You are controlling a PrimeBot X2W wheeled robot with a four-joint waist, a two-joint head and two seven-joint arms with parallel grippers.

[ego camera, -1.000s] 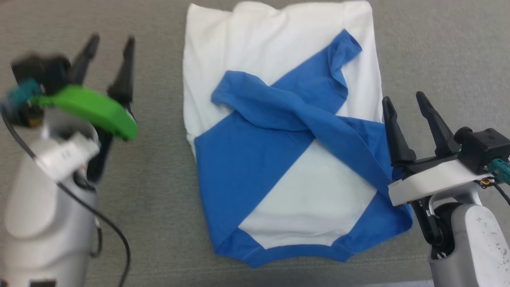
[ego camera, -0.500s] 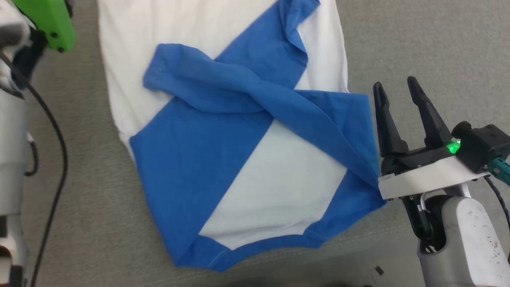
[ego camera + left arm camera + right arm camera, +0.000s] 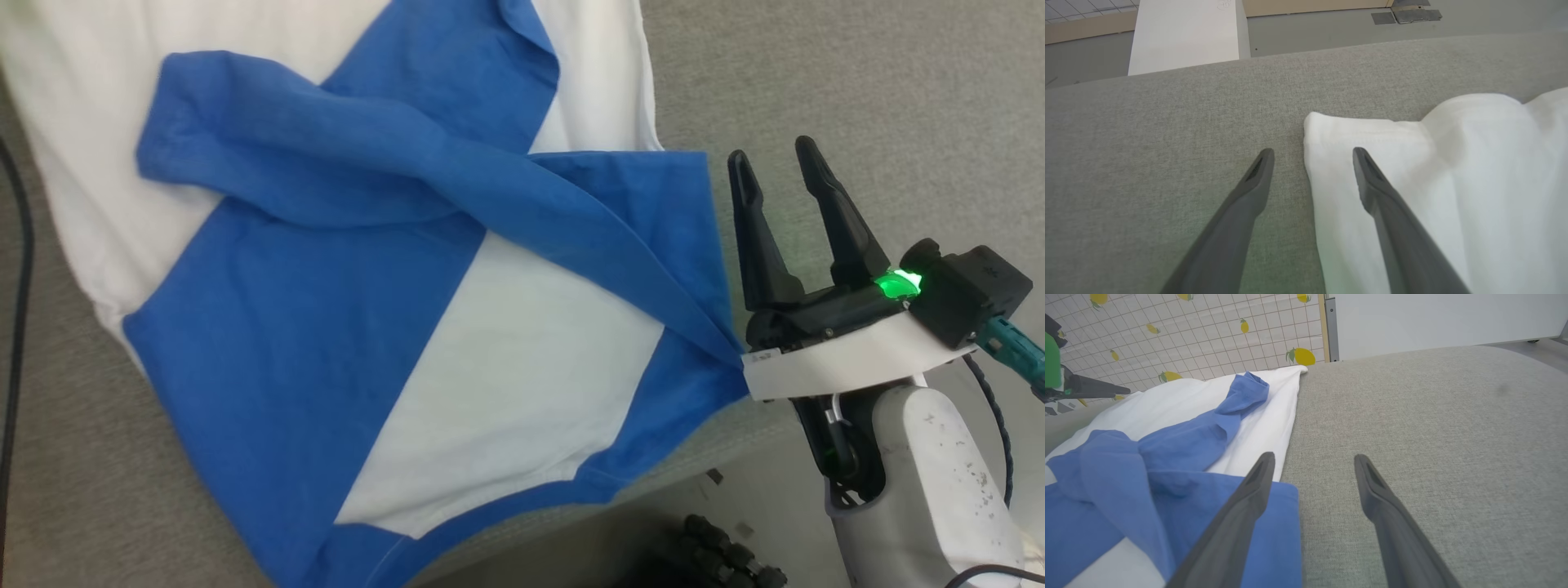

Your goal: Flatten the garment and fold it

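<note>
Garment [image 3: 490, 351] flat, sleeves crossed inward; body fold seemingly pending. Right end effector [image 3: 774, 155] apart, garment edge just beside; left end effector [image 3: 1312, 152] apart astride white corner.

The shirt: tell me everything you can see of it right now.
The shirt is soft, cotton-looking cloth: white body, blue sleeves, blue collar trim. It lies spread on the grey fabric surface, both sleeves crossed over the body, the upper one rumpled. Neither gripper holds it: the open right gripper sits beside its blue edge, and the open left gripper straddles a white corner.
</note>
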